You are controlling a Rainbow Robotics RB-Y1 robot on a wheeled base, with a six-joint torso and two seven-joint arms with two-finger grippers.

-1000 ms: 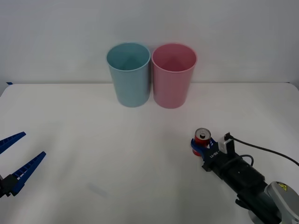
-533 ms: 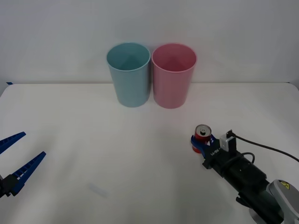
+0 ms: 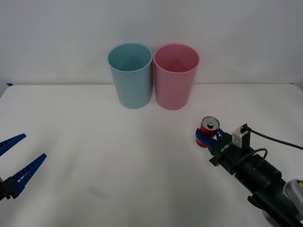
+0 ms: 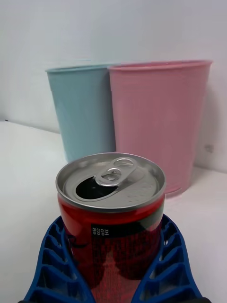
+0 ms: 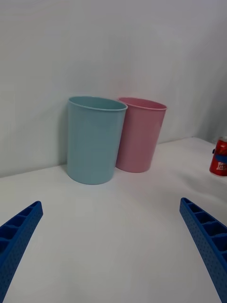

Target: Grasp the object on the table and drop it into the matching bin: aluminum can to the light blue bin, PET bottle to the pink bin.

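One red can (image 3: 209, 129) gripped in right claw (image 3: 206, 137), two bins, blue (image 3: 130, 75) and pink (image 3: 175, 76), left claw (image 3: 13, 160) spread wide

Glossy red metal can (image 4: 111, 218) with a brushed silver lid; ribbed blue plastic pincer (image 4: 113, 274); smooth matt plastic bins; matt white desk (image 3: 118, 156).

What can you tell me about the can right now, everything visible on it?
The aluminum can is small and cylindrical, with a red printed body, a dark band bearing white lettering, and a silver lid whose pull tab lies flat beside an open mouth. It stands upright between the blue ribbed fingers of the right tool, which is closed on its sides, toward the table's right side, in front of the pink bin.
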